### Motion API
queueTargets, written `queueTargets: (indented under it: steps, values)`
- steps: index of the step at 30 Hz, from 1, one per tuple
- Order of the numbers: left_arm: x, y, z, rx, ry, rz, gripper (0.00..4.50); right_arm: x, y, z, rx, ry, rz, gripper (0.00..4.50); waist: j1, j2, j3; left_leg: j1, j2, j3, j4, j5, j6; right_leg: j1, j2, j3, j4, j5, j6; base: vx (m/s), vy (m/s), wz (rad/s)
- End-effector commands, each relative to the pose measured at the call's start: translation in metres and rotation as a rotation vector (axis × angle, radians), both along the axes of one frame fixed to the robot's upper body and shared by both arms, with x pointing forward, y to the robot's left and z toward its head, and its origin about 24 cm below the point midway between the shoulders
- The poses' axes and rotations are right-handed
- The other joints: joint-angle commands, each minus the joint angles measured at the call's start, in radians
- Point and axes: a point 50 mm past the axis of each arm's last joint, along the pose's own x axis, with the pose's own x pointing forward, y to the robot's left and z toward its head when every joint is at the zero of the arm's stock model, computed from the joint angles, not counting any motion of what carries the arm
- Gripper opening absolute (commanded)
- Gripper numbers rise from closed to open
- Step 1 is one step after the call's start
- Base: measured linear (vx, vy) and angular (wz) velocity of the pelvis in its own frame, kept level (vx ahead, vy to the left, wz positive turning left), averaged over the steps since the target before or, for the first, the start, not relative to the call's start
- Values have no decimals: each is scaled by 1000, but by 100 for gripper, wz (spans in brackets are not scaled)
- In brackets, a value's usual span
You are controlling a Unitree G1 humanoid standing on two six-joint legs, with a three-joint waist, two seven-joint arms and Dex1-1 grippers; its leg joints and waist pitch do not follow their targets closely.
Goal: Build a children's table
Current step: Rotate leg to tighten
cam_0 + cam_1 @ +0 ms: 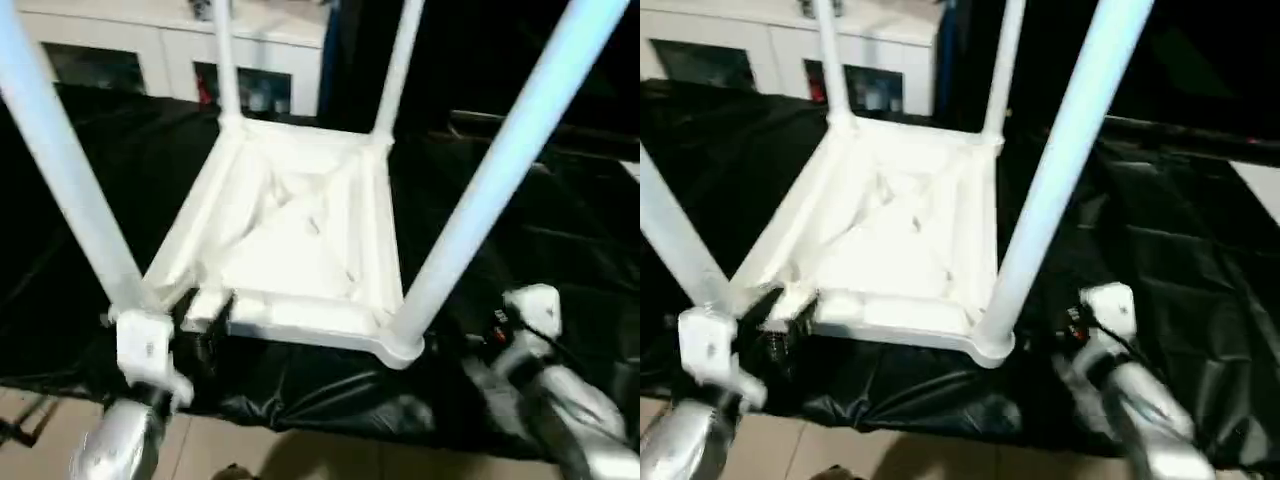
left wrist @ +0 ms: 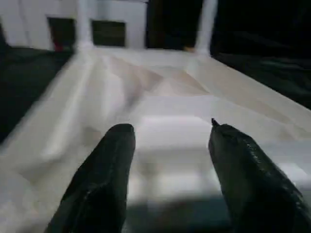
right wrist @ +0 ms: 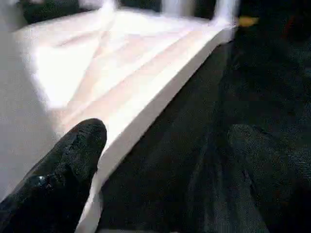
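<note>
A staged indoor workroom: black sheet (image 1: 560,250) draped over the bench, white glass-door cabinet (image 1: 170,50) behind, tiled floor (image 1: 300,450).

I can read no text, label, brand, number or sign from my station. A small red mark sits on the right arm's black wrist part (image 1: 497,335), at about four o'clock from the tabletop (image 1: 300,240), but it is too blurred for me to read.
</note>
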Motion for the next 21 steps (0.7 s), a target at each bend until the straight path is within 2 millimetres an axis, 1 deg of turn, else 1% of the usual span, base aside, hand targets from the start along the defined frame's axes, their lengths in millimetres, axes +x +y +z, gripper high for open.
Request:
queueTargets:
  steps: [1, 2, 3, 4, 5, 6, 7, 8, 9, 10, 11, 12, 13, 14, 15, 16, 17, 18, 19, 20, 21]
  values:
    - [-4, 2, 8, -7, -50, 9, 314, -5, -5, 6, 2, 6, 90, 450, -3, -7, -23, 9, 53, -30, -98, -450, -9, -2, -86, 53, -121, -537, -18, 0, 0, 0]
    - [-6, 3, 8, -8, -52, 20, 326, -8, -7, 6, -3, 12, 112, 450, -4, -7, -22, 7, 52, -31, -99, -449, -6, -1, -87, 52, -121, -552, -16, 0, 0, 0]
    - [-10, 7, 9, -2, -59, 47, 341, -11, -8, 8, -2, 19, 155, 450, -5, -6, -23, 8, 53, -32, -98, -442, -6, -3, -88, 52, -124, -564, -17, 0, 0, 0]
    - [-13, 9, 9, 4, -64, 66, 346, -13, -9, 9, -1, 23, 185, 450, -10, -8, -22, 6, 54, -33, -97, -437, -1, -3, -87, 51, -124, -556, -20, 0, 0, 0]
    - [-17, 14, 9, 23, -76, 103, 351, -16, -8, 12, -3, 26, 230, 450, -11, -10, -23, 5, 54, -33, -97, -433, 1, -2, -85, 50, -125, -551, -19, 0, 0, 0]
    - [-22, 19, 9, 44, -85, 143, 359, -19, -6, 13, -3, 28, 272, 450, -14, -8, -21, 4, 55, -33, -97, -434, 5, -1, -82, 50, -123, -538, -18, 0, 0, 0]
    - [-29, 27, 8, 61, -100, 212, 359, -23, -2, 16, 14, 35, 334, 450, -16, -12, -22, 1, 55, -34, -97, -429, 10, 2, -81, 49, -122, -533, -17, 0, 0, 0]
    - [-31, 29, 8, 62, -104, 228, 370, -24, 0, 17, 22, 37, 349, 450, -17, -13, -23, 0, 54, -34, -95, -424, 14, 1, -80, 48, -122, -540, -12, 0, 0, 0]
    - [-33, 31, 8, 70, -110, 245, 390, -25, 2, 18, 26, 36, 363, 450, -16, -12, -22, 3, 54, -33, -94, -425, 14, -2, -81, 49, -124, -544, -12, 0, 0, 0]
    - [-35, 34, 7, 73, -113, 267, 394, -24, 3, 18, 25, 34, 369, 450, -16, -10, -25, 8, 55, -33, -92, -423, 12, -5, -81, 51, -125, -532, -15, 0, 0, 0]
    - [-38, 41, 6, 81, -124, 337, 397, -22, 9, 17, 21, 24, 382, 450, -16, -11, -26, 7, 56, -33, -93, -421, 11, -5, -79, 50, -122, -516, -19, 0, 0, 0]
    - [-39, 42, 5, 82, -126, 347, 405, -22, 10, 17, 21, 23, 384, 450, -17, -12, -26, 4, 56, -33, -95, -417, 9, -3, -74, 48, -120, -485, -22, 0, 0, 0]
    - [-41, 50, 3, 91, -137, 411, 432, -19, 16, 16, 18, 11, 393, 450, -15, -10, -26, 7, 56, -34, -95, -425, 6, -5, -75, 48, -118, -478, -25, 0, 0, 0]
    - [-42, 51, 3, 93, -138, 421, 432, -18, 18, 16, 18, 8, 394, 450, -17, -12, -25, 6, 55, -33, -94, -430, 4, -6, -74, 47, -119, -480, -25, 0, 0, 0]
    - [-42, 54, -2, 91, -131, 435, 439, -14, 24, 15, 25, 1, 386, 450, -17, -13, -27, 6, 54, -34, -94, -433, 0, -5, -75, 47, -117, -483, -22, 0, 0, 0]
    - [-42, 56, -4, 88, -124, 437, 441, -12, 27, 14, 30, -2, 379, 450, -17, -10, -27, 8, 52, -33, -94, -438, -3, -8, -75, 48, -120, -486, -18, 0, 0, 0]
    - [-41, 56, -6, 90, -120, 432, 441, -11, 28, 13, 29, -5, 368, 450, -17, -10, -27, 9, 52, -35, -95, -437, -5, -8, -75, 48, -119, -486, -16, 0, 0, 0]
    - [-37, 59, -13, 90, -97, 411, 446, -3, 36, 11, 41, -18, 323, 450, -16, -1, -27, 11, 50, -37, -95, -451, -13, -12, -76, 48, -120, -495, -15, 0, 0, 0]
    - [-37, 59, -13, 90, -97, 411, 446, -3, 36, 11, 41, -18, 323, 450, -16, -1, -27, 11, 50, -37, -95, -451, -13, -12, -76, 48, -120, -495, -15, 0, 0, 0]
    - [-29, 64, -19, 95, -67, 383, 446, 5, 44, 10, 63, -31, 284, 450, -15, 5, -30, 16, 52, -39, -97, -461, -25, -12, -77, 48, -118, -484, -20, 0, 0, 0]
    - [-22, 67, -22, 99, -37, 354, 446, 8, 47, 9, 82, -37, 267, 450, -16, 2, -30, 18, 50, -36, -95, -459, -26, -16, -74, 49, -119, -472, -22, 0, 0, 0]
